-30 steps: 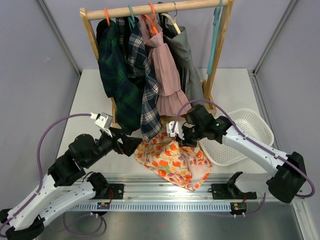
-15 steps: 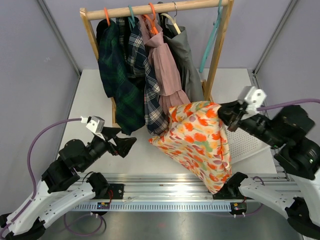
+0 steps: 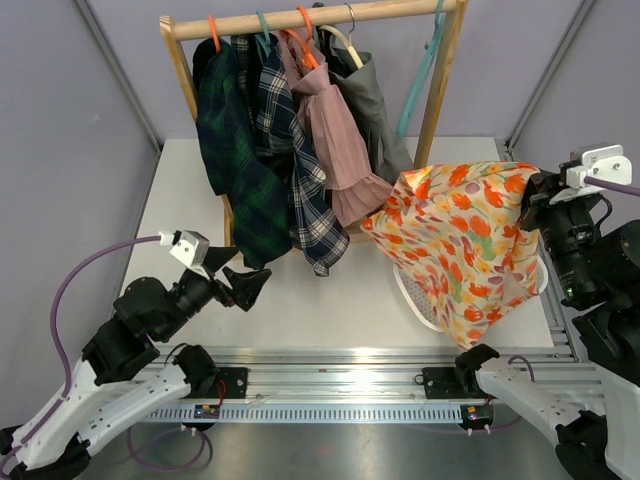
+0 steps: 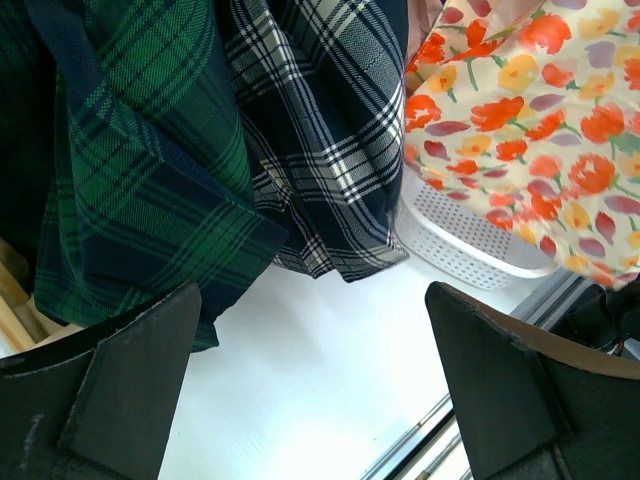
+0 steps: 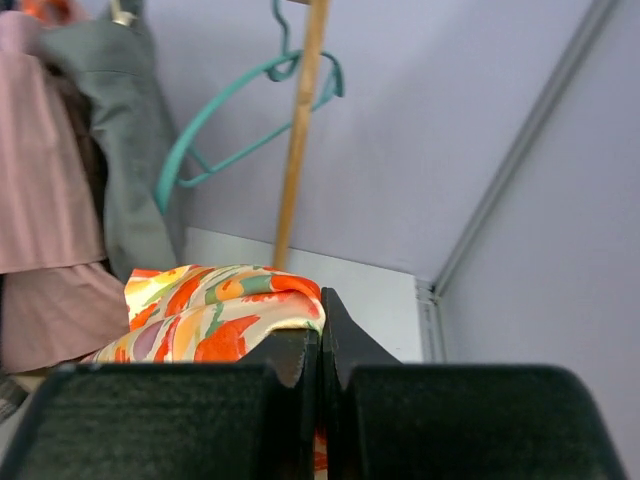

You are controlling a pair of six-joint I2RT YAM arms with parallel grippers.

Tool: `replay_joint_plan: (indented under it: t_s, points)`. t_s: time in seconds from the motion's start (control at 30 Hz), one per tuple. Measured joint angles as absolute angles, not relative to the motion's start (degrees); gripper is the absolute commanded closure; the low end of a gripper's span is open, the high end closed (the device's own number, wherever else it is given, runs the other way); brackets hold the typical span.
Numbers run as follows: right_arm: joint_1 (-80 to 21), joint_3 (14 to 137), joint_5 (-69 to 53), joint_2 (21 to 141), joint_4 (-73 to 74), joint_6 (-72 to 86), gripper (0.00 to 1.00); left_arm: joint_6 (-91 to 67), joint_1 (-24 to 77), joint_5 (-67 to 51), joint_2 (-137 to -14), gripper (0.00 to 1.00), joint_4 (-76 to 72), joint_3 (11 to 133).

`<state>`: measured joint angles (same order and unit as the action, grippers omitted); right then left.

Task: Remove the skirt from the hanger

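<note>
The floral orange skirt (image 3: 465,240) hangs in the air at the right, off any hanger, draped down over the white basket (image 3: 415,295). My right gripper (image 3: 535,200) is shut on its top edge; the right wrist view shows the skirt (image 5: 220,310) pinched between the closed jaws of the right gripper (image 5: 322,330). An empty teal hanger (image 3: 425,70) dangles at the rail's right end, and that teal hanger (image 5: 240,130) also shows in the right wrist view. My left gripper (image 3: 245,280) stands open and empty, low near the plaid hems, with the skirt (image 4: 530,120) at its upper right.
A wooden rack (image 3: 300,18) carries a green plaid garment (image 3: 235,150), a navy plaid one (image 3: 290,170), a pink one (image 3: 335,150) and a grey one (image 3: 370,100). The basket (image 4: 470,250) sits on the white table at the right. Grey walls surround the table.
My right arm has lifted the skirt off the table and carried it up and right, over the basket. The left gripper has drawn back slightly left, still open.
</note>
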<state>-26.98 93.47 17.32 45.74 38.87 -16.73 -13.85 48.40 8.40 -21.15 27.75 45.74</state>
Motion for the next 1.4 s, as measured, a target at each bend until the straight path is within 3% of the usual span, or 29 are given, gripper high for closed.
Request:
replay_joint_plan:
  t_s: [0.37, 0.7, 1.03, 1.4]
  points:
    - [-25.4, 84.8, 27.2, 44.1, 40.1, -22.3, 1.0, -13.3, 48.4, 8.4, -21.7, 0.01, 27.3, 46.1]
    - [-25.3, 79.0, 10.9, 41.8, 51.0, -32.4, 1.0, -13.3, 48.4, 8.0, -19.6, 0.01, 27.4, 46.1]
    - [-23.8, 73.9, -5.5, 54.3, 65.9, -37.4, 1.0, -13.5, 48.4, 6.6, -19.3, 0.01, 27.4, 46.1]
    - [14.7, 75.1, -13.0, 76.2, 62.5, -30.5, 1.0, -15.3, 48.4, 5.6, -17.6, 0.01, 27.3, 45.2]
